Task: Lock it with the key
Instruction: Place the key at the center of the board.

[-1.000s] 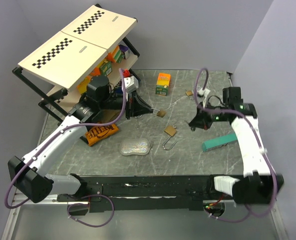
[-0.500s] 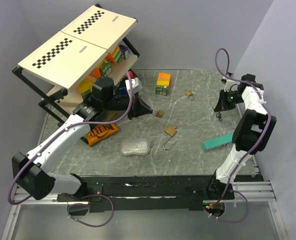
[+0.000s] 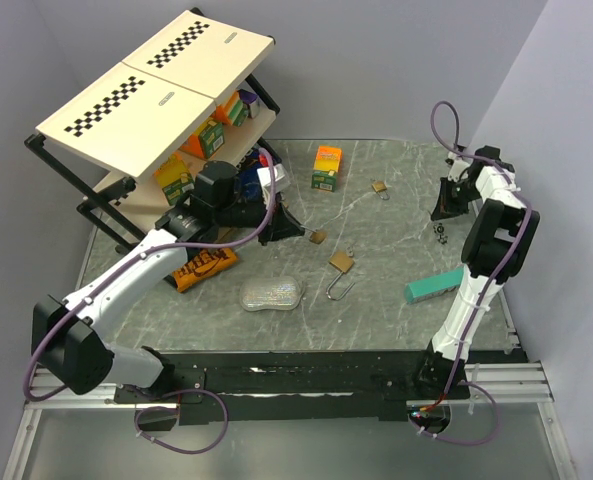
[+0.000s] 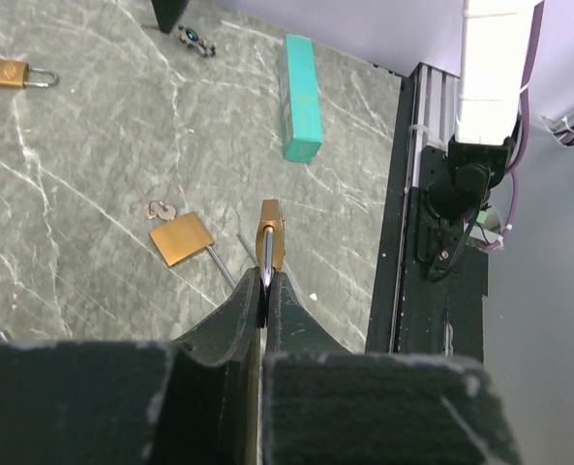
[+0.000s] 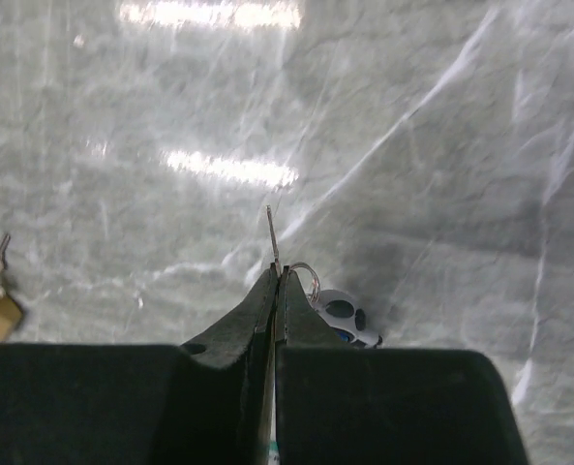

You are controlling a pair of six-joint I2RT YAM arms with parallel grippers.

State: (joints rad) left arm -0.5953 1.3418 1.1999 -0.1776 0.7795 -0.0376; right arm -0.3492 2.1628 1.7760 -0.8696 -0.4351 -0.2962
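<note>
Though the orange snack bag (image 3: 201, 267) carries dark lettering and the checker-patterned boards (image 3: 156, 90) have small printed marks, none of it is legible from here, and the orange-and-green carton (image 3: 326, 167) and the teal box (image 3: 438, 285) are just as unreadable. The only container is the black shelf rack (image 3: 96, 200) under those boards, holding green, yellow and orange cartons (image 3: 211, 135). On the marble table (image 3: 396, 320) lie a silvery pouch (image 3: 273, 294), an open padlock (image 3: 341, 262) with its shackle swung out, and a smaller padlock (image 3: 379, 186) farther back. The left gripper (image 4: 264, 291) is clamped on a brass padlock (image 4: 271, 232), held edge-on at its fingertips well above the table, near the open one. Far off by the right edge, the right gripper (image 5: 277, 276) pinches a thin key (image 5: 271, 232), its ring and dark fob (image 5: 343, 315) dangling just beneath the fingers
</note>
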